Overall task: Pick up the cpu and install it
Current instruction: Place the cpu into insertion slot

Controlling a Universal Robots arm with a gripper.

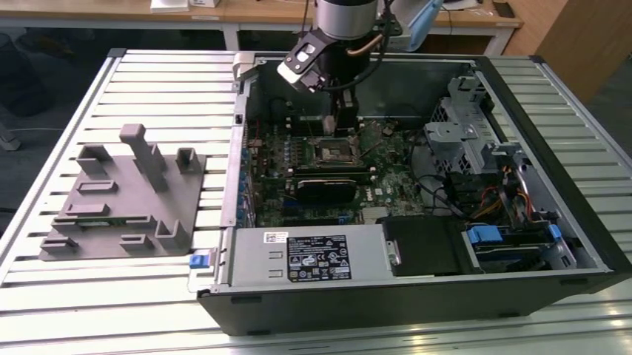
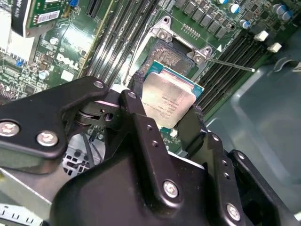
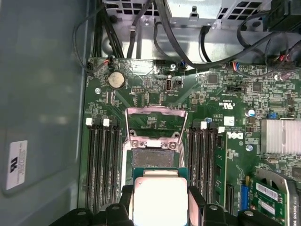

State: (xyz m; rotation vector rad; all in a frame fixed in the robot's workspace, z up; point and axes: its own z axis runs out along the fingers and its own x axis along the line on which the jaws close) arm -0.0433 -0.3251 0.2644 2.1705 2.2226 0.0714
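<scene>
The cpu (image 2: 170,100) (image 3: 160,198) is a thin square chip with a pale silvery top on a green edge. My gripper (image 2: 165,106) (image 3: 160,203) is shut on it, one black finger (image 2: 135,90) on each of two opposite edges. In both wrist views the chip hangs level just above the motherboard, partly overlapping the open socket (image 2: 165,52) (image 3: 153,158), whose metal load plate (image 3: 155,123) stands flipped back. In the exterior view the gripper (image 1: 341,124) reaches down into the open computer case, right above the socket frame (image 1: 333,151).
Memory slots (image 3: 101,165) flank the socket on both sides. A finned heat sink (image 3: 282,136) and cable bundles (image 3: 141,33) lie close by. The case walls (image 1: 513,96), a drive cage (image 1: 464,140) and the power supply (image 1: 316,255) hem the board in. A grey fixture (image 1: 123,200) sits on the exterior view's left.
</scene>
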